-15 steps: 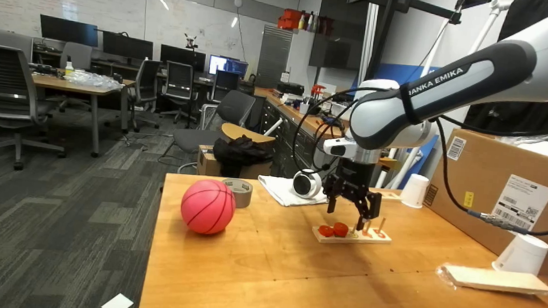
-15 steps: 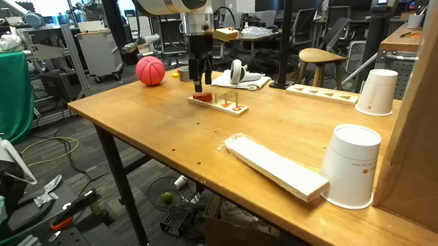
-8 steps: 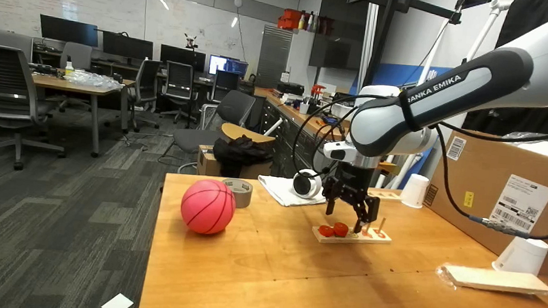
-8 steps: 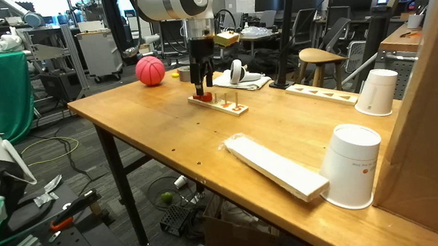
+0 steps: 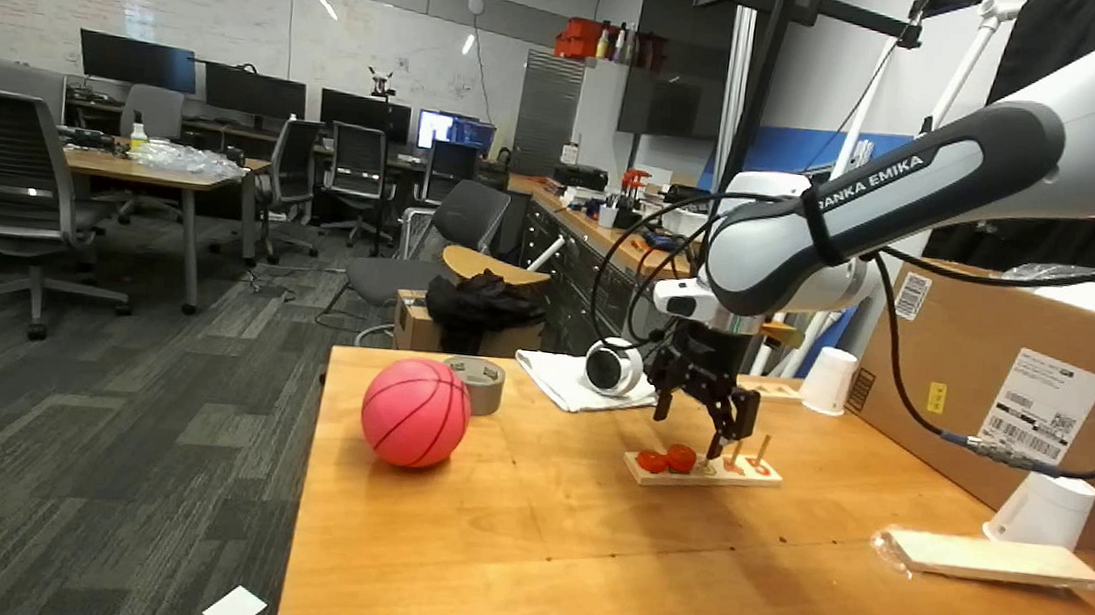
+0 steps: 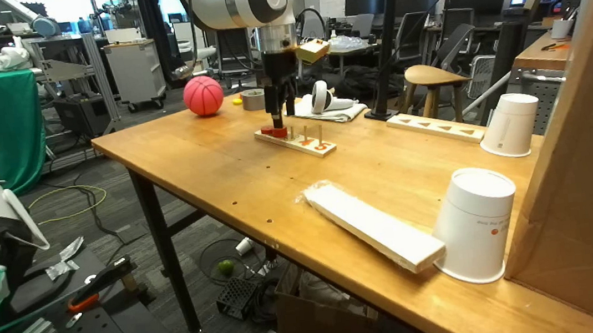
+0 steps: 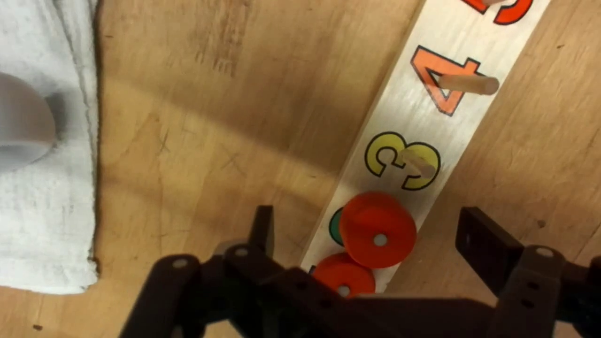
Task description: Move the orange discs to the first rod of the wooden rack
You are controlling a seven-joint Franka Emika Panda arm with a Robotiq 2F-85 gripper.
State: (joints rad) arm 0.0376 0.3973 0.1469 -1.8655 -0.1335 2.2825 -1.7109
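Observation:
The wooden rack [image 7: 404, 112] lies on the table, painted numerals beside its pegs. Bare pegs rise at the yellow 3, the orange 4 and the red 5. Over the partly covered green numeral sit orange discs [image 7: 375, 220], a peg tip showing through the centre; how many are stacked there I cannot tell. A lower orange disc [image 7: 340, 274] is on the end peg, partly hidden by my gripper. In the wrist view my gripper [image 7: 368, 226] stands open, one finger on each side of the rack, nothing held. Both exterior views show the gripper [image 5: 689, 430] just above the discs [image 6: 280, 132].
A white cloth with a headset [image 5: 613, 367] lies behind the rack. The pink ball [image 5: 416, 412] and a tape roll [image 5: 477, 384] stand to one side. Toward the large cardboard box [image 5: 1012, 382] are paper cups [image 6: 476, 224], a wrapped board [image 6: 373, 225] and a slotted board [image 6: 434, 127].
My gripper has come down a little over the rack, then shifted slightly sideways, toward the right in an exterior view. The discs and the rack have not moved.

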